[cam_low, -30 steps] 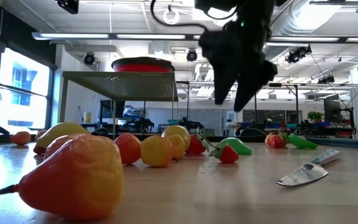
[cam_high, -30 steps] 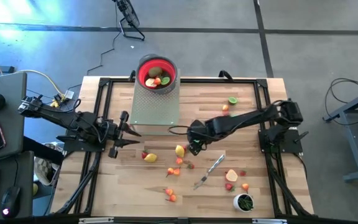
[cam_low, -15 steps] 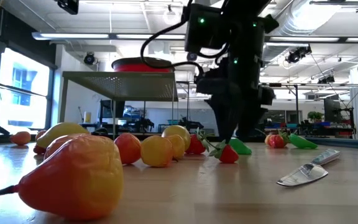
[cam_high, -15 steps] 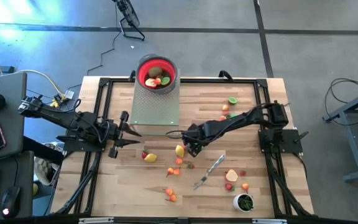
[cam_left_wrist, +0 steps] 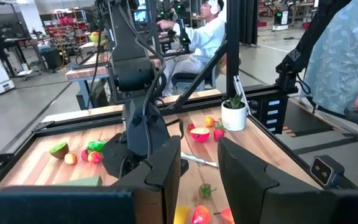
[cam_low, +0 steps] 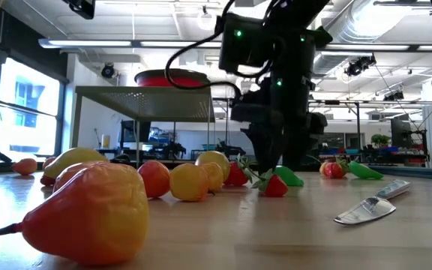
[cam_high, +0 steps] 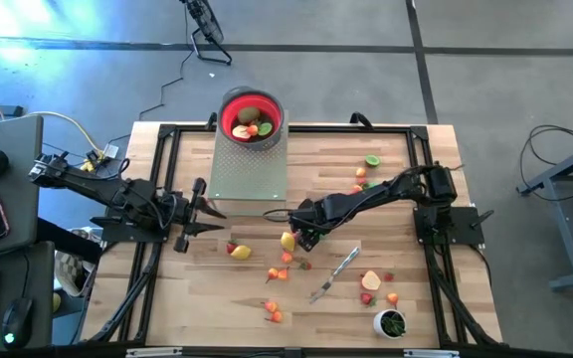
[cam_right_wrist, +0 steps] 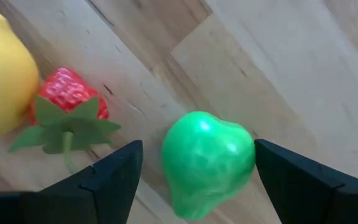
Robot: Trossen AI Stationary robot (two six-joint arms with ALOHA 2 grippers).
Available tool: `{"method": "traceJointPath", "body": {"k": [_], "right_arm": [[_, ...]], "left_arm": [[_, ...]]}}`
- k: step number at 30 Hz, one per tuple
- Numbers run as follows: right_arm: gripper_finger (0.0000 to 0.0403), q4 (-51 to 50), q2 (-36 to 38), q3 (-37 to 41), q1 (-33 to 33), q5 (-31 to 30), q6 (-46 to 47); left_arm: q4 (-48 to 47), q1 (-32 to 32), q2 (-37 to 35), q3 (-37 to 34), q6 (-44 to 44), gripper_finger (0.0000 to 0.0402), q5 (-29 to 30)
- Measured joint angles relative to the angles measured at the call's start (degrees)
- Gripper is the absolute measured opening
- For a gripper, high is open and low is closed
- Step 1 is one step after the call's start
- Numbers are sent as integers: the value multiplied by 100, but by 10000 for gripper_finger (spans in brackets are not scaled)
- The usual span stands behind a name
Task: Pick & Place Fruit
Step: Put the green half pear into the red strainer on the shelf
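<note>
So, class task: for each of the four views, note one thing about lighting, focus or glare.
High view: a bluish glare strip crosses the floor beyond the table. Low view: the nearest fruit is large and soft-edged, and ceiling lights are bright. Left wrist view: the left gripper fingers are dark and close. Right wrist view: the green fruit shows a shiny highlight.

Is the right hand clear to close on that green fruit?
Probably yes. The right hand is open with the green fruit between its fingers; the strawberry lies off to one side, clear of them.
</note>
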State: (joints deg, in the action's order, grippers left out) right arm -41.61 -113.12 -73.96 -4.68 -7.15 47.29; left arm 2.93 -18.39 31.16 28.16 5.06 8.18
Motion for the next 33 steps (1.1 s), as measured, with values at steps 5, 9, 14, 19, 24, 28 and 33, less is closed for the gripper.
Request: {"method": "traceJointPath", "body": {"k": [5, 9, 14, 19, 24, 28, 33], "right_arm": [[300, 51, -102, -14, 10, 16, -58], [300, 56, -138, -21, 9, 17, -57], [297, 30, -142, -21, 12, 103, -57], [270, 9, -125, -12, 10, 116, -58], [239, -8, -125, -10, 10, 151, -59], [231, -10, -123, -10, 12, 219, -61], [239, -10, -123, -10, 11, 245, -63]], "left_arm": [[-9, 0, 0, 0, 0, 104, 2], [-7, -1, 0, 0, 0, 104, 7], [-7, 0, 0, 0, 0, 104, 9], [-1, 0, 0, 0, 0, 104, 9], [-1, 0, 0, 0, 0, 104, 7], [-1, 0, 0, 0, 0, 104, 7], [78, -1, -1, 0, 76, 104, 20]]}}
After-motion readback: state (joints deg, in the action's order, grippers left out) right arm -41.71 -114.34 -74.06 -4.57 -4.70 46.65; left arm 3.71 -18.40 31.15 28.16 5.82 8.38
